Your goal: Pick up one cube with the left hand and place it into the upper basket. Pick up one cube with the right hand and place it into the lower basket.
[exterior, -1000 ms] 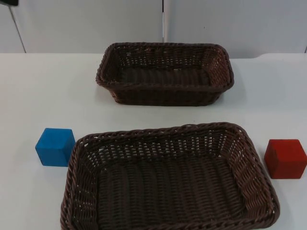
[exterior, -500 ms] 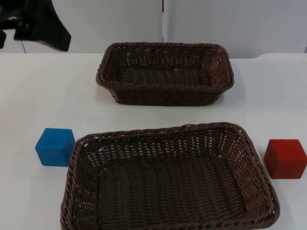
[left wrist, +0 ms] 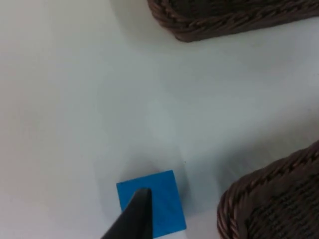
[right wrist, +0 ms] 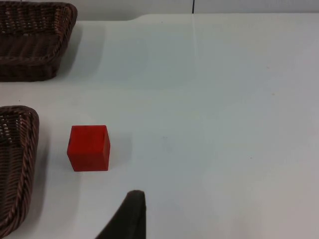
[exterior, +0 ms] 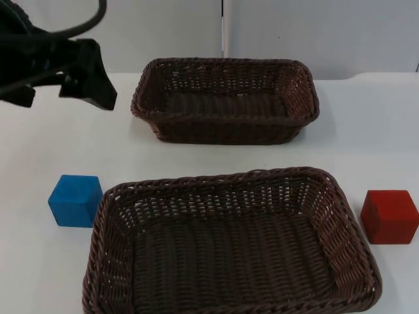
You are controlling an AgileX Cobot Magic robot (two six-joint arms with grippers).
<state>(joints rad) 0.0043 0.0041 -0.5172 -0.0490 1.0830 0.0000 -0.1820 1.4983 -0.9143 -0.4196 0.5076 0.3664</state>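
Top view shows the left gripper (exterior: 85,82) above the surface (exterior: 39,144), beside the upper basket (exterior: 226,99) on its left and well apart from the blue cube (exterior: 76,200), which rests on the surface just left of the lower basket (exterior: 232,242). The red cube (exterior: 389,216) sits just right of that lower basket. Both baskets hold nothing, so by my reading the task is at its first step: the left arm's reach for the blue cube.

The left arm enters from the upper left corner, its gripper raised over the surface and pointing down toward the near side. In the left wrist view the blue cube (left wrist: 152,203) lies right ahead of the black fingertip, with a rim of each basket toward the right of the picture. How far the left fingers are spread cannot be told; they hold nothing.

The next move seems to call for lowering the left gripper over the blue cube so that a finger passes down each side, keeping clear of the lower basket's woven rim close by.

The right arm waits. In the right wrist view the red cube (right wrist: 88,148) stands ahead of its fingertip, near the lower basket (right wrist: 17,164); the right gripper's opening cannot be told either.
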